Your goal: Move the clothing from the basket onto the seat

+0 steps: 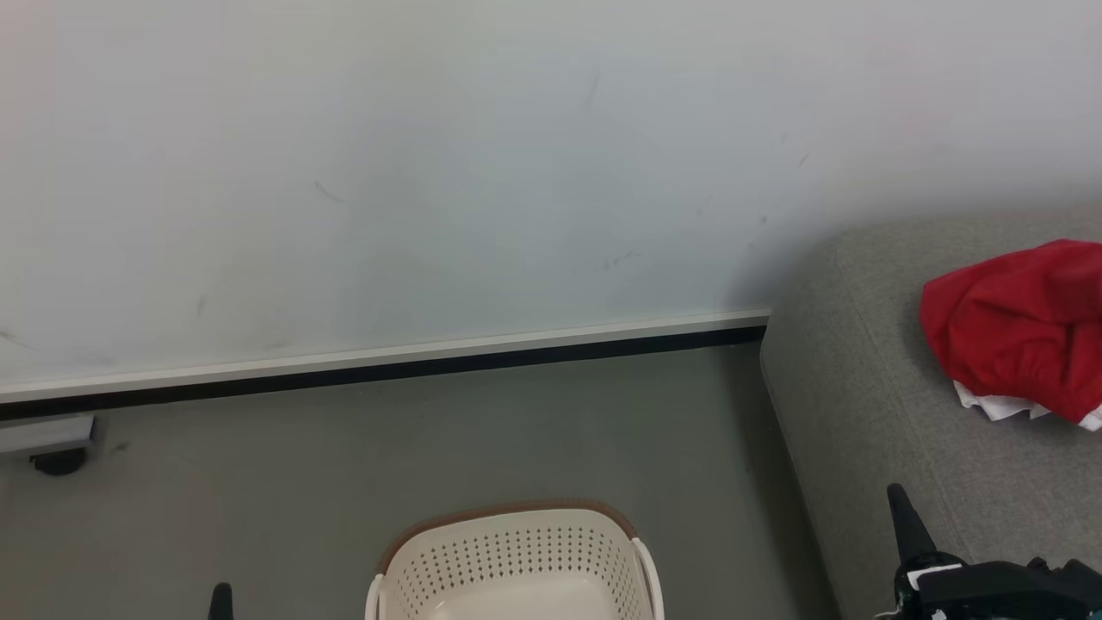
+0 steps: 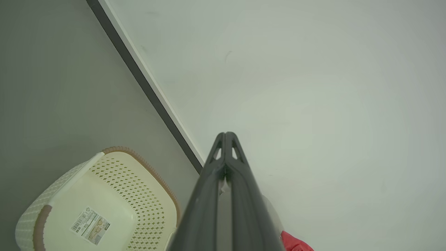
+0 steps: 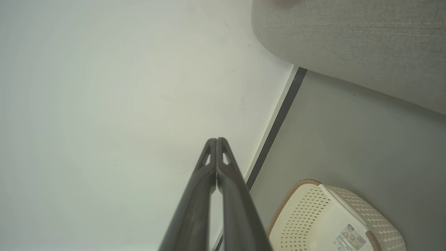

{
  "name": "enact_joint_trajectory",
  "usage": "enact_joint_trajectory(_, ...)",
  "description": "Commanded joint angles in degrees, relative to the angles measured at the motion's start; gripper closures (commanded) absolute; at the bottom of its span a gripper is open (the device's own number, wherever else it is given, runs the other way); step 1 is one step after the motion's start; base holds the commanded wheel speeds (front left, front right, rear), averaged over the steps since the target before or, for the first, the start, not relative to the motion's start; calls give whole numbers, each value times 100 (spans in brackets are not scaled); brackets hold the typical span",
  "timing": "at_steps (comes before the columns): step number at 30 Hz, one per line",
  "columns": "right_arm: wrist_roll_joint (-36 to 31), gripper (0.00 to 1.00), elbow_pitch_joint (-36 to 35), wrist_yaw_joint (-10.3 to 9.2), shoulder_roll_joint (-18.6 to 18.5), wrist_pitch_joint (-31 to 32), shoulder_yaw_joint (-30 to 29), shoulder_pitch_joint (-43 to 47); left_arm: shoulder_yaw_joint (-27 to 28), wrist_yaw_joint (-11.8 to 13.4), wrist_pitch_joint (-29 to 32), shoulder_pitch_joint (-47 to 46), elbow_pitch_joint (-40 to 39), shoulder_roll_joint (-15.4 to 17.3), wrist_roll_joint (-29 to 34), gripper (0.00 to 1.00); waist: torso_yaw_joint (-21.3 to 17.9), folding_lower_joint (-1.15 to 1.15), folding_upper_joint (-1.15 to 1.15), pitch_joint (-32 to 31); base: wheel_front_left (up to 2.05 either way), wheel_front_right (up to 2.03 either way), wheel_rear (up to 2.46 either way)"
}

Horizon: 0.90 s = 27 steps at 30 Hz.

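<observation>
The cream basket point(image 1: 516, 560) stands on the floor at the bottom middle of the head view, and its perforated inside shows bare. The left wrist view takes in the basket point(image 2: 146, 195) with its label point(image 2: 90, 226) on the bottom. A red garment with a white edge, the clothing point(image 1: 1020, 331), lies bunched on the grey sofa seat point(image 1: 861, 387) at the right. My left gripper point(image 1: 221, 594) is shut left of the basket, its fingertips point(image 2: 226, 136) pressed together and holding nothing. My right gripper point(image 1: 897, 495) is shut over the sofa's front corner, fingertips point(image 3: 216, 141) closed on nothing.
A white wall point(image 1: 430, 172) with a dark baseboard point(image 1: 387, 372) runs behind the basket. Grey floor point(image 1: 430, 448) lies between wall, basket and sofa. A grey object on a dark caster point(image 1: 52, 443) sits at the far left by the wall.
</observation>
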Motion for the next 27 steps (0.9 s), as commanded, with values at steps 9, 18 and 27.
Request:
enact_joint_trajectory(9,515,100,55,2,48,167,-177,-234,45,-44,114,-173,50,6,-564,100,17,0,0,45,0,0,0)
enact_joint_trajectory(18,925,100,122,2,88,315,-326,-329,70,-64,205,-275,109,5,-1005,100,33,0,0,90,0,0,0)
enact_joint_trajectory(27,1334,100,207,2,136,468,-482,-428,98,-83,306,-357,167,5,-1471,100,51,0,0,140,0,0,0)
